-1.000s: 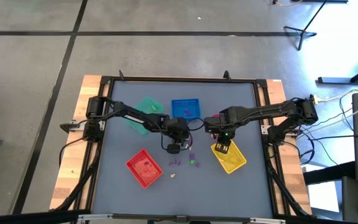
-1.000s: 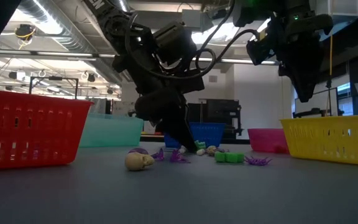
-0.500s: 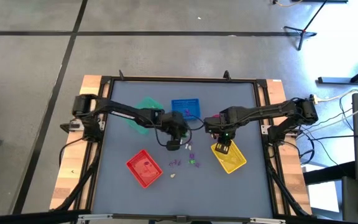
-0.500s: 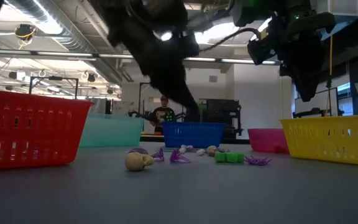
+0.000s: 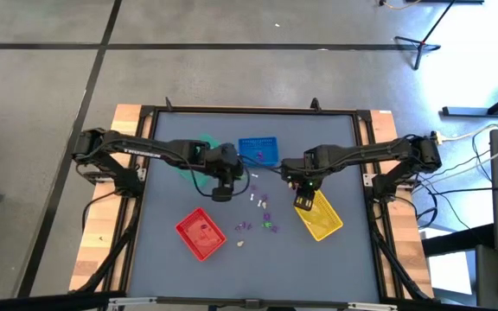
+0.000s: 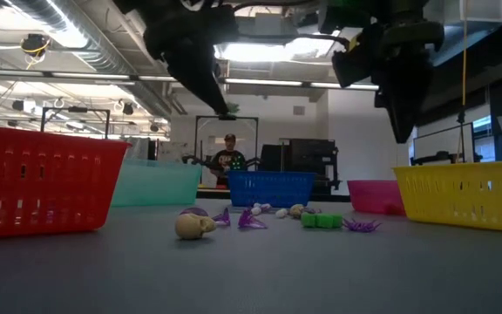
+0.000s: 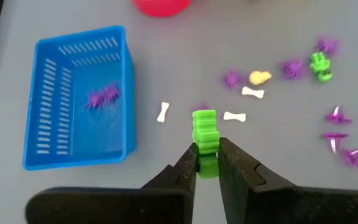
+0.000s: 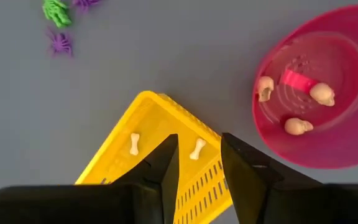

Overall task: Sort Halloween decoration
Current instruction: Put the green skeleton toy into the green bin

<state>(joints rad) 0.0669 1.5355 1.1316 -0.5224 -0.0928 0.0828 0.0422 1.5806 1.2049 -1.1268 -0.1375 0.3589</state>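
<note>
My left gripper [image 7: 207, 160] hangs high over the table near the blue tray [image 7: 79, 96], shut on a small green ridged trinket [image 7: 205, 132]. It shows in the high view [image 5: 222, 192] and the low view [image 6: 225, 106]. The other Halloween decoration pieces lie loose on the table: purple spikes [image 5: 245, 226], a green piece [image 5: 271, 226], white bones [image 5: 255, 197] and a skull [image 6: 195, 226]. My right gripper [image 8: 199, 158] stands open above the yellow tray [image 8: 148, 140], fingers pointing down, with nothing between them. My left gripper pinches the green trinket by its lower end [image 7: 207, 149] between its two fingertips. The fingers slant downward from the table's left. Most of the trinket sticks out past the fingertips, lifted well clear of the table.
The blue tray holds a purple spider [image 7: 103, 96]. Two bones [image 8: 196, 148] lie in the yellow tray. A pink bowl [image 8: 316, 93] with skulls stands beside it. A red tray [image 5: 200, 233] sits near left, a teal tray [image 5: 199, 154] far left.
My left gripper has risen from the pile of trinkets and drawn back toward the table's left, staying shut. It has carried the green trinket up clear of the table.
</note>
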